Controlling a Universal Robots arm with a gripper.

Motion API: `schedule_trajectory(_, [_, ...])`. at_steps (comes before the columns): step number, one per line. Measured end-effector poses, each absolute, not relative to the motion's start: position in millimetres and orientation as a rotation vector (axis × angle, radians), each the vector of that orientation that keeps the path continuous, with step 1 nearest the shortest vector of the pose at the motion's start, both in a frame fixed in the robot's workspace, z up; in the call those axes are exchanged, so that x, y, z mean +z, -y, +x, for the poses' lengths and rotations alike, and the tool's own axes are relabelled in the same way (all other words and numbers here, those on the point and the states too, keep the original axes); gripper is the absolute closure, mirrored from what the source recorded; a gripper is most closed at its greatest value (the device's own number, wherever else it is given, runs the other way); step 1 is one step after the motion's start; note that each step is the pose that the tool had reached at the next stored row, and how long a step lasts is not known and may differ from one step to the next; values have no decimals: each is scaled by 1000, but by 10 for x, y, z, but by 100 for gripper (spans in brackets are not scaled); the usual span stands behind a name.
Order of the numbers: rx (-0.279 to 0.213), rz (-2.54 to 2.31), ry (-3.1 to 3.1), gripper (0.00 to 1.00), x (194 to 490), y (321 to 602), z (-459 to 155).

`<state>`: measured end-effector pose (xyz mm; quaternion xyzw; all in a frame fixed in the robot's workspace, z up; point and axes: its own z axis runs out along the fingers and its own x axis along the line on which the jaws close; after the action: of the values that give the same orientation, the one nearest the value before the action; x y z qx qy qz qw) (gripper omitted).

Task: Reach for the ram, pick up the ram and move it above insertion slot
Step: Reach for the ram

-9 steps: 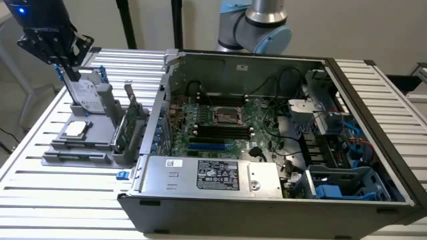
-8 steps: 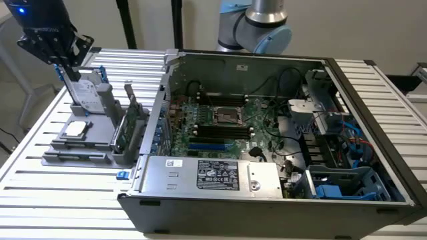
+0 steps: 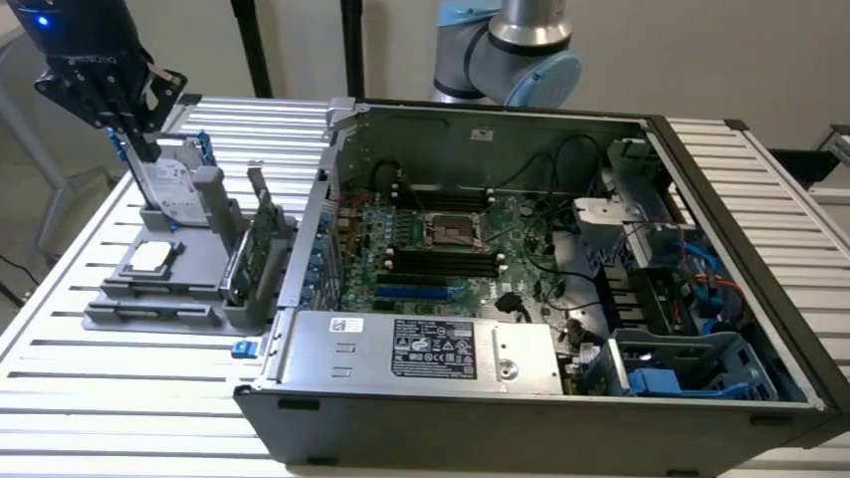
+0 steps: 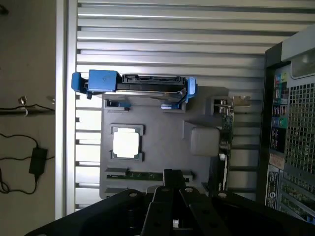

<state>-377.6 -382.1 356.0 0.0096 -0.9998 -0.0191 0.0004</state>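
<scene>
**Green ram (image 4: 142,175) rests in its groove; gripper (image 3: 142,149) closed and empty**

Aluminium slats make up the table (image 3: 119,398). In the exterior view the open computer case (image 3: 531,423) covers its middle and three o'clock side. At nine o'clock from the case sits the grey parts holder (image 3: 173,299), with the blue-railed hard drive (image 3: 173,189) upright at its twelve o'clock end. The gripper hangs over that drive, jaws pressed together, gripping nothing. Inside the case the insertion slot (image 3: 445,261), one of several parallel black sockets, lies at six o'clock from the square processor socket (image 3: 452,231). The ram lies along the holder's edge farthest from the drive, just beyond the loose processor chip (image 4: 126,143).
</scene>
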Motion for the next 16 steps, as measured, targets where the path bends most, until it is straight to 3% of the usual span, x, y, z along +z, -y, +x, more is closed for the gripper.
schedule_trajectory(16, [-60, 30, 3140, 89, 3551, 4318, -3933])
